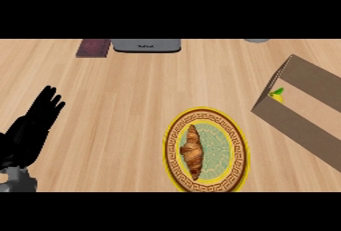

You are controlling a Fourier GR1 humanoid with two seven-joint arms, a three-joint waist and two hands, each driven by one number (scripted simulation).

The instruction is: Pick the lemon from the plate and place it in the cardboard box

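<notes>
A yellow lemon (277, 95) with a green leaf lies inside the cardboard box (307, 113) at the right, close to its left wall. The round plate (174, 135) with a yellow rim and patterned border sits at the lower middle and carries a brown croissant (192, 152). My left hand (32, 128) shows at the left edge, fingers straight and pointing up, well away from the plate and the box. No right hand shows in the head view.
A grey appliance (147, 45) and a dark red flat object (93, 47) stand along the far edge of the wooden counter (126, 99). A grey round item (257, 40) peeks in at the top right.
</notes>
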